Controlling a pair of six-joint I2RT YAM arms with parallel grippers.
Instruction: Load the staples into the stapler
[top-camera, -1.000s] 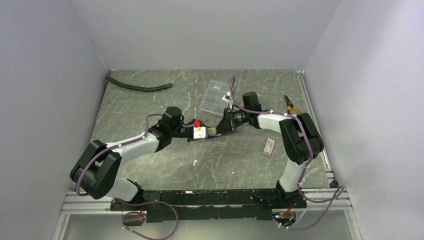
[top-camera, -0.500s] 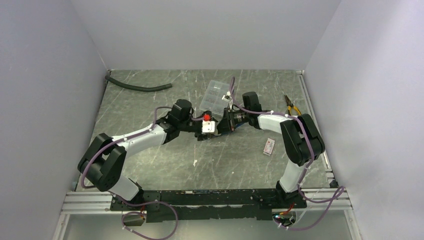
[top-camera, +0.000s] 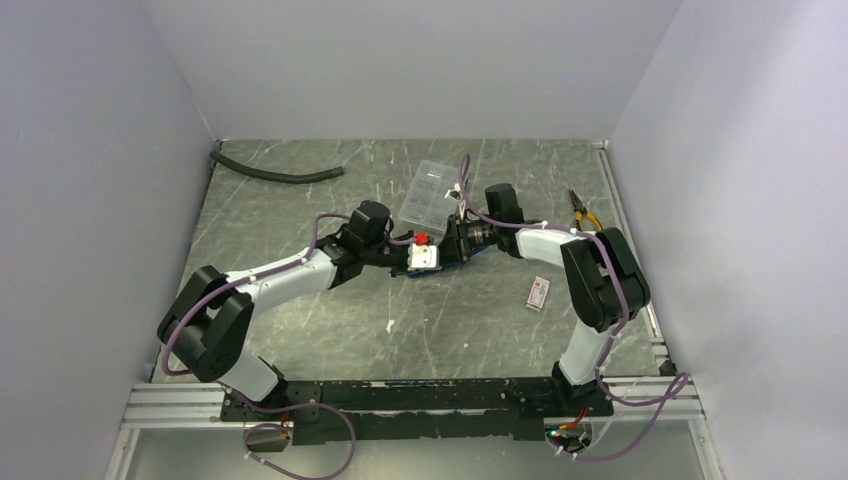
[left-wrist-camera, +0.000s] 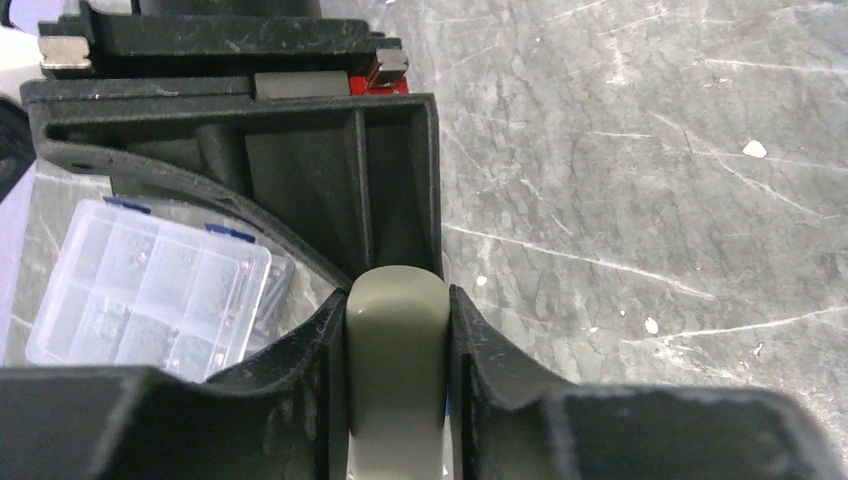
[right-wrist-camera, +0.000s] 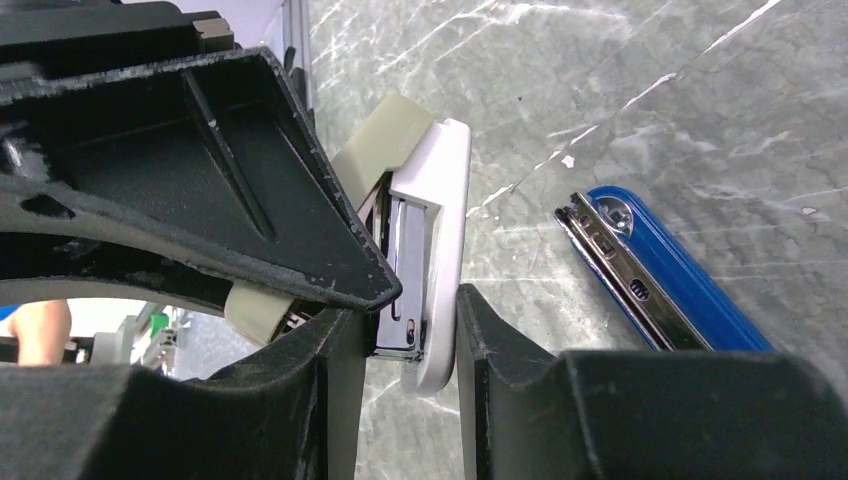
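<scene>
The stapler (top-camera: 427, 259) is white with a beige end and is held above the table between both grippers. My left gripper (top-camera: 410, 258) is shut on its beige end (left-wrist-camera: 397, 340). My right gripper (top-camera: 449, 247) is shut on its white front end (right-wrist-camera: 440, 200), where the metal magazine shows. The two grippers nearly touch. A small white box with a red end (top-camera: 539, 292) lies flat on the table to the right, apart from both grippers. No loose staple strips show.
A clear compartment case (top-camera: 428, 192) lies just behind the grippers and also shows in the left wrist view (left-wrist-camera: 150, 290). A blue object with a metal rail (right-wrist-camera: 650, 280) lies under the right gripper. Pliers (top-camera: 583, 213) lie at the right edge, a black hose (top-camera: 280, 175) at the back left.
My left arm has moved right and slightly back, closing up against the right gripper. The right arm has hardly moved.
</scene>
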